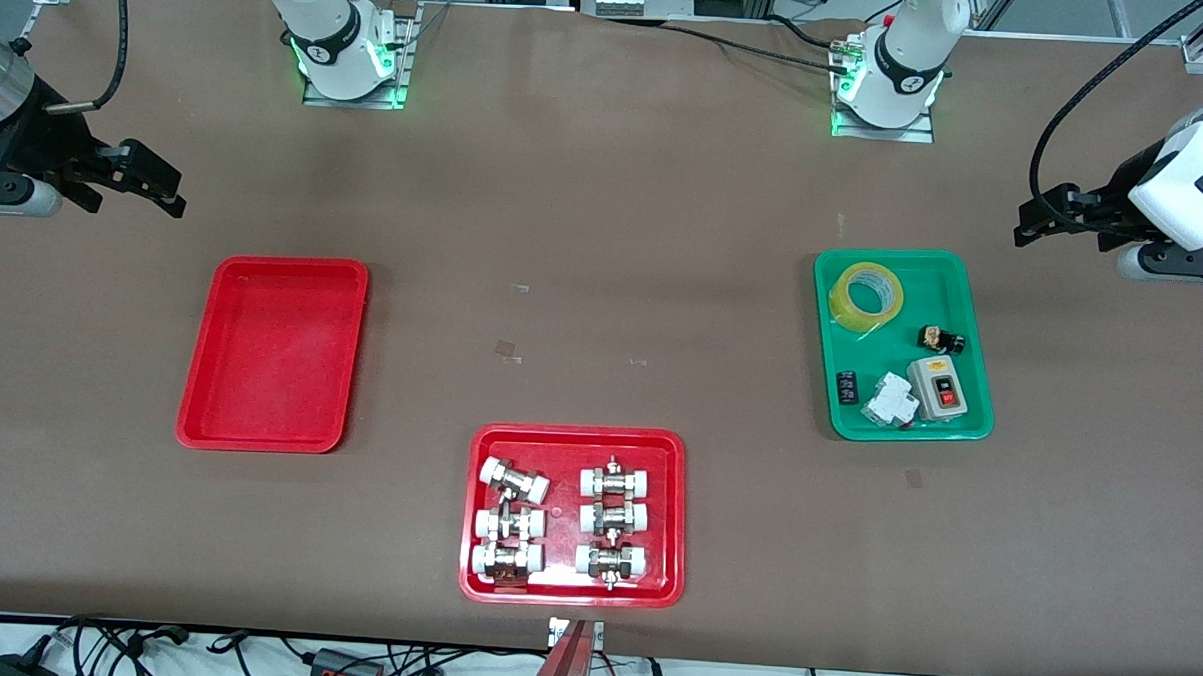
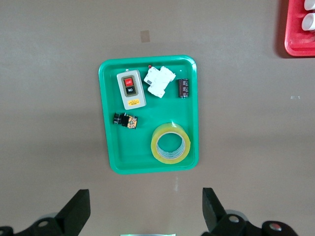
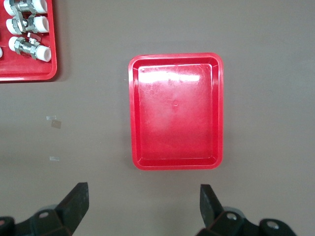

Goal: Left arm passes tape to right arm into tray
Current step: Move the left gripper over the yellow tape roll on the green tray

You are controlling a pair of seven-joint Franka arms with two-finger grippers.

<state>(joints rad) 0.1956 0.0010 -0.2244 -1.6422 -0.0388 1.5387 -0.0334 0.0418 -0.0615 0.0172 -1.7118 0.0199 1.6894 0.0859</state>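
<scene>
Tape (image 1: pixel 866 296) is your thing to watch. From the front camera you see it lying flat, hole up, in the green tray (image 1: pixel 973 291), in the corner closest to the robot bases. The switch box (image 1: pixel 938 387) and the white breaker (image 1: pixel 890 399) sit in the same green tray, nearer to the camera than the tape. Your left gripper (image 1: pixel 1044 220) hangs just off the green tray's corner, at the left arm's end of the table, fingers spread wide and holding nothing. Your right gripper (image 1: pixel 157 184) waits well apart from the green tray, close to the plain red tray (image 1: pixel 225 295), also wide open and empty.

From the left wrist camera you see the tape (image 2: pixel 170 143) closer to your open fingers (image 2: pixel 75 210) than anything else in the green tray (image 2: pixel 106 123). I think the left arm is much nearer, so it goes first.

From the right wrist camera you see the plain red tray (image 3: pixel 175 111) with nothing in it.
</scene>
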